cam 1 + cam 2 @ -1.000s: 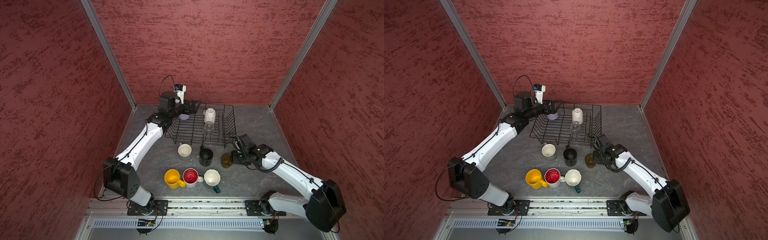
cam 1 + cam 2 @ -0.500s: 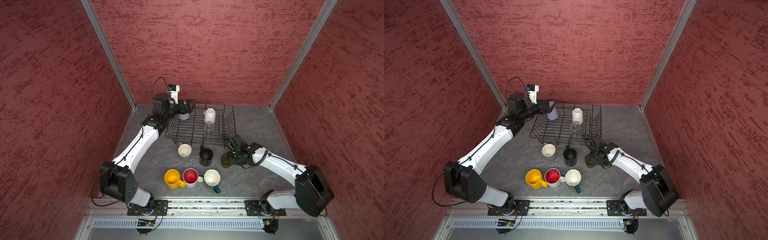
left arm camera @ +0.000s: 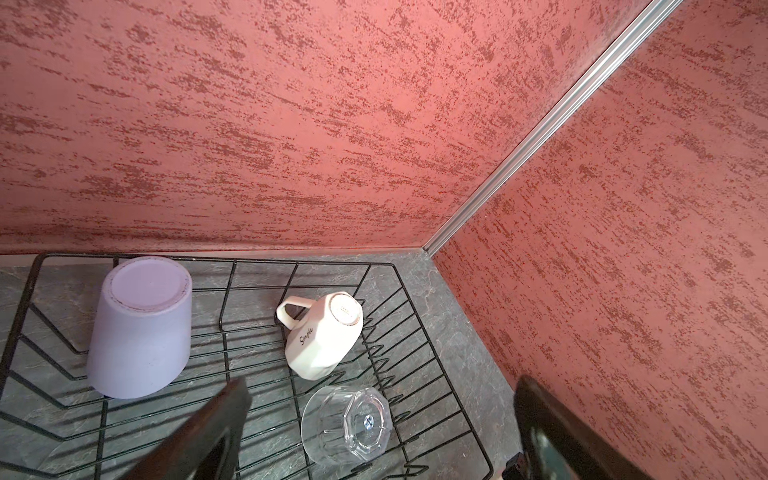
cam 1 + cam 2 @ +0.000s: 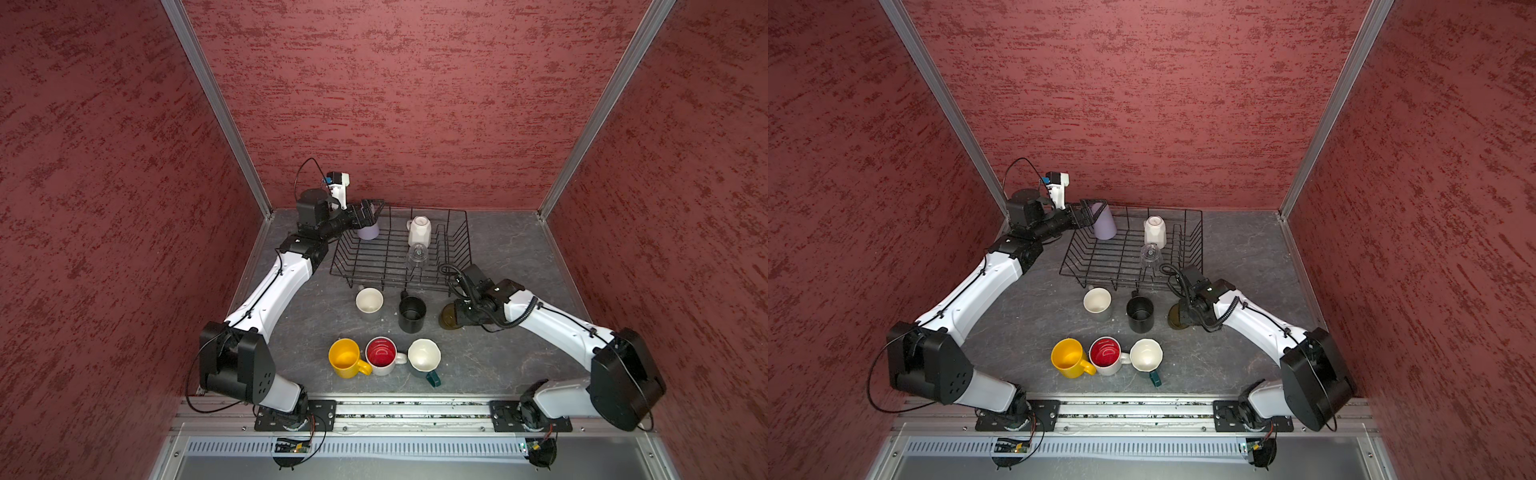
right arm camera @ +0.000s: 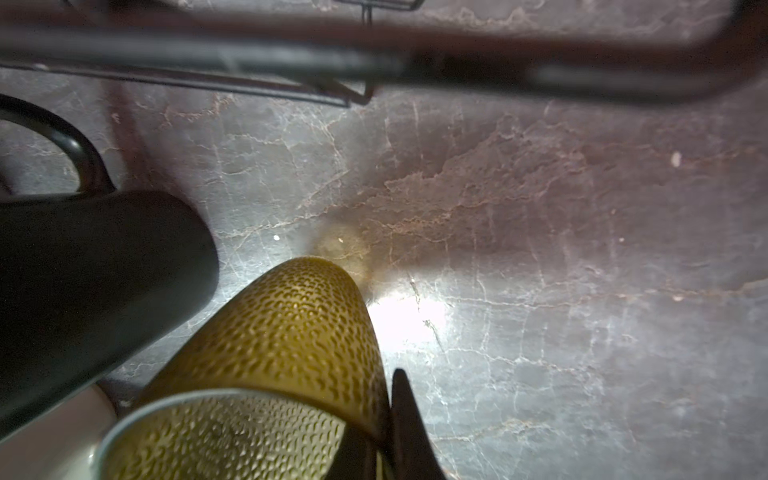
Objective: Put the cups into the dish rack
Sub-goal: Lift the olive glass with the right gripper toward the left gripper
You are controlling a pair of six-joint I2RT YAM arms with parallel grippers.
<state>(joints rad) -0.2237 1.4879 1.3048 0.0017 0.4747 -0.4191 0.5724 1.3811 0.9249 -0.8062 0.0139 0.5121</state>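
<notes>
The dish rack (image 4: 361,266) (image 4: 1096,259) stands at the back. A lavender cup (image 3: 141,328), a white faceted mug (image 3: 324,332) and a clear glass (image 3: 347,424) sit upside down in it. My left gripper (image 4: 372,210) (image 3: 381,382) hangs open over the rack's far left corner, just above the lavender cup (image 4: 369,230). My right gripper (image 4: 459,316) (image 5: 380,411) is shut on the wall of the amber glass (image 5: 282,332) (image 4: 448,316), one finger inside it. In front stand a grey cup (image 4: 369,301), black mug (image 4: 412,313), yellow mug (image 4: 346,358), red-lined mug (image 4: 381,355) and teal mug (image 4: 424,358).
The black mug (image 5: 95,282) stands close beside the amber glass. The rack's near edge (image 5: 249,62) is just beyond them. Red walls close in the grey stone-patterned table (image 4: 511,249) on three sides.
My right gripper has shut on the amber glass's wall. The left arm has drawn back a little to the left, its gripper staying open over the lavender cup.
</notes>
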